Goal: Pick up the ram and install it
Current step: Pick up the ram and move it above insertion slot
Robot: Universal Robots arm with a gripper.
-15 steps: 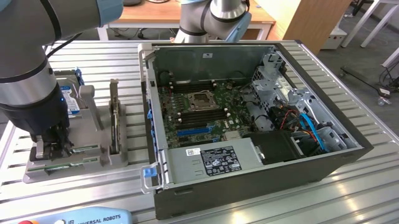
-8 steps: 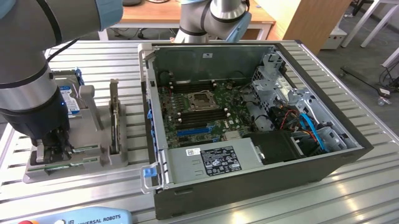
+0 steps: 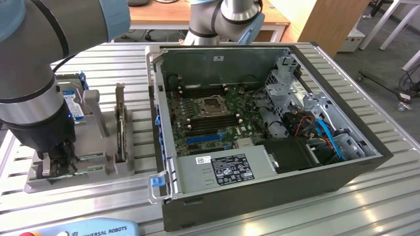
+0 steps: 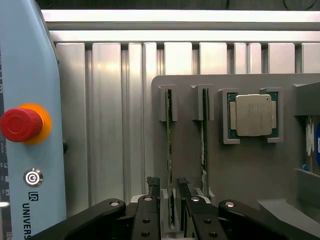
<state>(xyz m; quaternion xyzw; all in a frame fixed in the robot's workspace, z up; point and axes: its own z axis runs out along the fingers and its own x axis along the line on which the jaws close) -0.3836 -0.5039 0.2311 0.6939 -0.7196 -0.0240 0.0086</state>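
Note:
The ram [image 4: 169, 130] is a thin green stick standing on edge in a slot of the grey holder [image 4: 240, 170]. A second, alike green stick [image 4: 204, 135] stands in the neighbouring slot. My gripper [image 4: 169, 186] is lowered over one end of the ram, with one black finger [image 4: 153, 184] on each side and a small gap to the board, so it is open around it. In the exterior view the gripper [image 3: 58, 160] hangs low over the holder [image 3: 98, 169] at that view's left, beside the open computer case [image 3: 262, 196] with its motherboard [image 3: 210, 110].
A processor chip [image 4: 253, 115] lies in a pocket of the holder beyond the two sticks. A dark expansion card [image 3: 120, 123] and a blue-labelled drive [image 3: 75, 105] also stand on the holder. A pale blue teach pendant with a red stop button [image 4: 22, 124] lies on the slatted aluminium table.

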